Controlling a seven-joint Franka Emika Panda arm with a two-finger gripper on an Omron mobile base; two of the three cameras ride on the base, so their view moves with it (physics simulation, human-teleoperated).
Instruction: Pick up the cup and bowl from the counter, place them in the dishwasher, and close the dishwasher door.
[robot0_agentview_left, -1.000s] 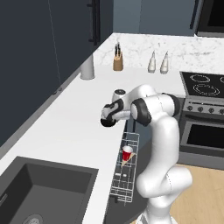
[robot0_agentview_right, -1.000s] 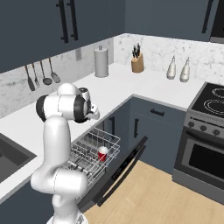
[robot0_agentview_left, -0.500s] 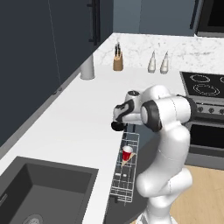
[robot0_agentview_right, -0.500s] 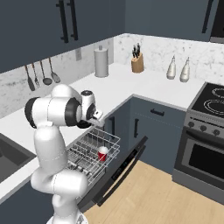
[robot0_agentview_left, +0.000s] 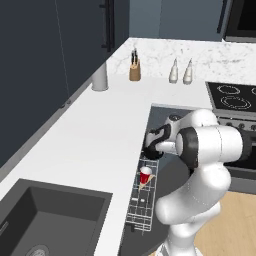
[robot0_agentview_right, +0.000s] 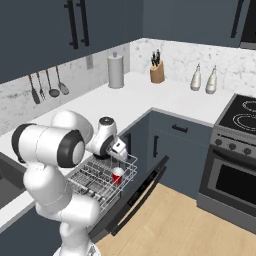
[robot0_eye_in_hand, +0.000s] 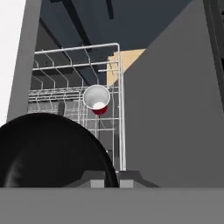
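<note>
Glossy black fills the lower left of the hand view: the bowl (robot0_eye_in_hand: 52, 151) hangs directly in front of the camera, its rim pinched at the bottom edge by the closed fingers (robot0_eye_in_hand: 97, 183). Beyond it stands the wire rack (robot0_eye_in_hand: 78, 100) of the dishwasher (robot0_eye_in_hand: 170, 100), pulled out, with the cup (robot0_eye_in_hand: 97, 99) already standing mouth-up in it. The camera looks down along the gripper, so the bowl hangs over the rack's near section, clear of the cup.

In the left base view, the gripper (robot0_agentview_left: 151, 148) sits just off the edge of the counter (robot0_agentview_left: 100, 135), above the rack (robot0_agentview_left: 141, 200). The dark shape at its tip is probably the bowl, though here it merges with the black wrist parts. The cup (robot0_agentview_left: 145, 176) stands below it, near the rack's middle.

In the right base view, the gripper (robot0_agentview_right: 120, 150) is positioned over the rack (robot0_agentview_right: 100, 177), with the cup (robot0_agentview_right: 117, 175) slightly below and in front of it. The dishwasher door (robot0_agentview_right: 137, 192) is folded down and open, as it must be while the rack is out.

Judgement: the cup is placed; the bowl awaits lowering and release; closing the door is still to be done.
</note>
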